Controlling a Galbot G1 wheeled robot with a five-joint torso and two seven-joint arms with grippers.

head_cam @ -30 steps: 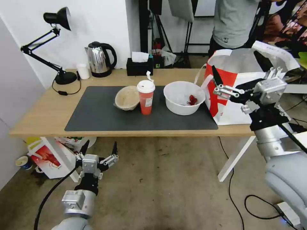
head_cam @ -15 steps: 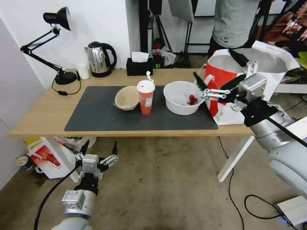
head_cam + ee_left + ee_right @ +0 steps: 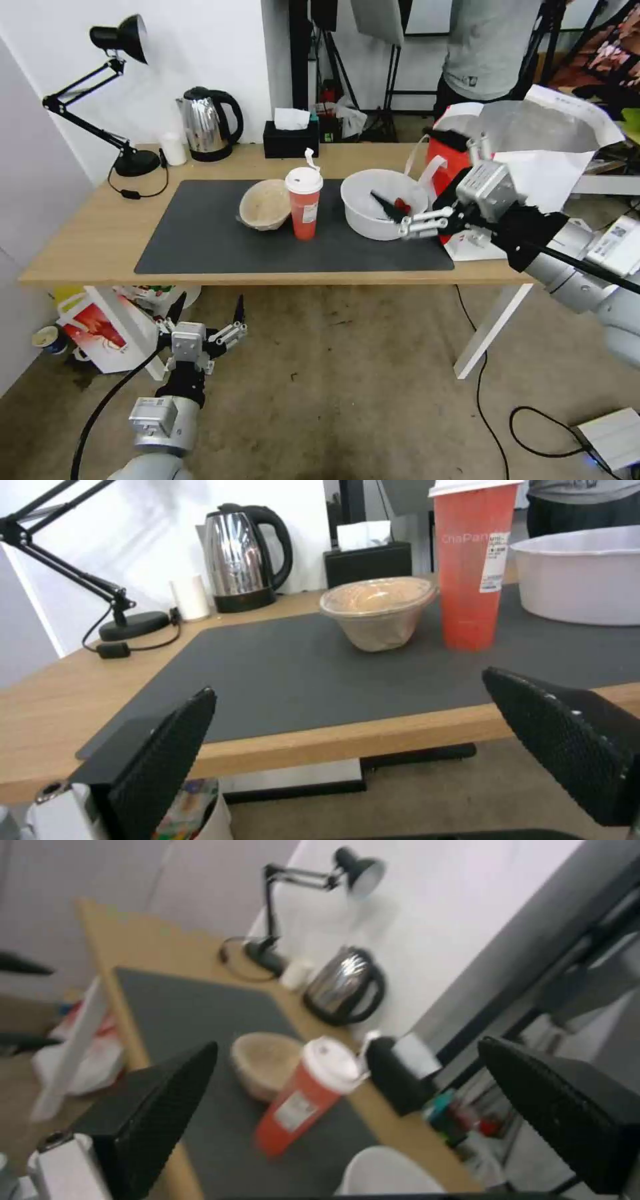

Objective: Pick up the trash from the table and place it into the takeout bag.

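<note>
The long light-wood table carries a dark grey mat, and at its right end stands the takeout bag, white with a red panel and silver foil lining, mouth gaping. Readable writing is scarce: the left wrist view catches faint lettering, something like "ChaPan", on the red cup, plus a white sticker too small to read. On to the action: the right gripper reaches in from the bag side with its fingers spread wide, one black fingertip over the inside of the white plastic bowl beside the red scraps, the other up by the bag's top edge; it grips nothing. That bowl sits on the mat just beside the bag. To its left stands the red cup with its white lid, upright, and touching or nearly touching it, the beige pulp bowl, tilted. The left gripper hangs low in front of the table, fingers apart and empty.
</note>
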